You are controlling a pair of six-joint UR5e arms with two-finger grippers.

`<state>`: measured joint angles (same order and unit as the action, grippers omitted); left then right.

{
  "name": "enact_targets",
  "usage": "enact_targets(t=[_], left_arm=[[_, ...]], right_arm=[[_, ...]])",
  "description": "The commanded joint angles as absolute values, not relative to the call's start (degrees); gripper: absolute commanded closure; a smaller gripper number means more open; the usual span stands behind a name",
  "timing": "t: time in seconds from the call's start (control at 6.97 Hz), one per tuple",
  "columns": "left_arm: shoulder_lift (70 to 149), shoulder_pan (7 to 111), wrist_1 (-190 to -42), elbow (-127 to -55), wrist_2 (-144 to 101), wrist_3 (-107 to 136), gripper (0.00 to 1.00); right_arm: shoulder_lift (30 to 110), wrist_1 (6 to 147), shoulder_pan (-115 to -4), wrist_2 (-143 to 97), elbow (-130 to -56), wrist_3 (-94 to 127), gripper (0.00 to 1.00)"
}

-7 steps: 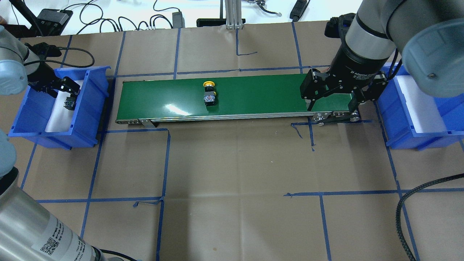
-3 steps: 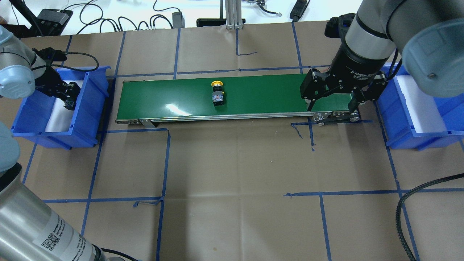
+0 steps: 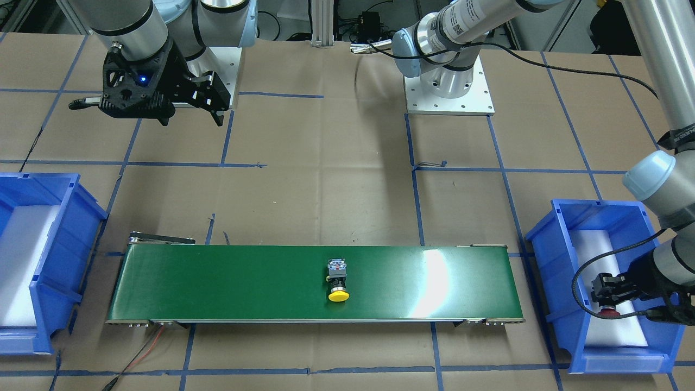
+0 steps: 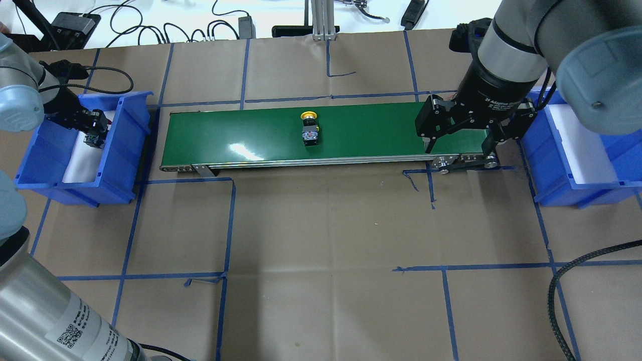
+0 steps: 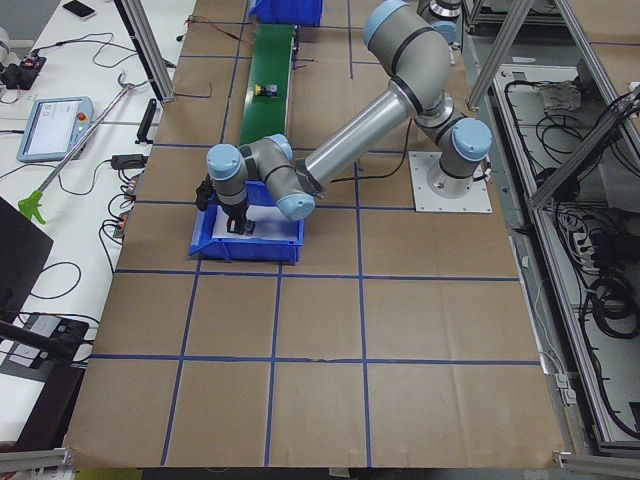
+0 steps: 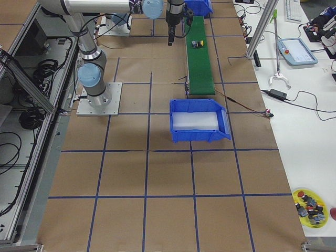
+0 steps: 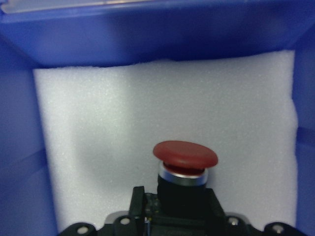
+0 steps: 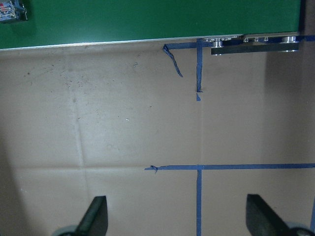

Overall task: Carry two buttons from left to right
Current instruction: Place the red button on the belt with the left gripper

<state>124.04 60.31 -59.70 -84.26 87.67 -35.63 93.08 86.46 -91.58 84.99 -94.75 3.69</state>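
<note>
Red button (image 7: 185, 155), lower centre, sits pinched in the left gripper (image 4: 94, 137); right gripper (image 4: 457, 149) gapes empty. A shallow grip could drop it when lifted.

Overhead from behind, front camera opposite (sides mirrored), both share green belt (image 4: 241, 131), wrist views close

one yellow button (image 4: 310, 129), one red button (image 7: 185, 155), two blue bins (image 4: 122, 150) (image 4: 550, 168), one green conveyor (image 4: 376, 131).
</note>
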Motion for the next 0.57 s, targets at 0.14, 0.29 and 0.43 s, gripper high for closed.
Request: enact_targets(t=[0.14,0.29,0.43], left_arm=[[115.61,60.03,-73.14,-81.06,88.33,-35.68,0.81],[113.40,60.03,-79.30,-78.16,89.46,-35.68,0.81],[112.07,60.03,-83.80,-75.79,89.56,-34.47,0.81]], right_arm=[[93.08,86.48,-91.58,84.99,-94.75,3.69,0.00],[93.08,86.48,-91.58,84.99,-94.75,3.69,0.00],[93.08,86.48,-91.58,84.99,-94.75,3.78,0.00]])
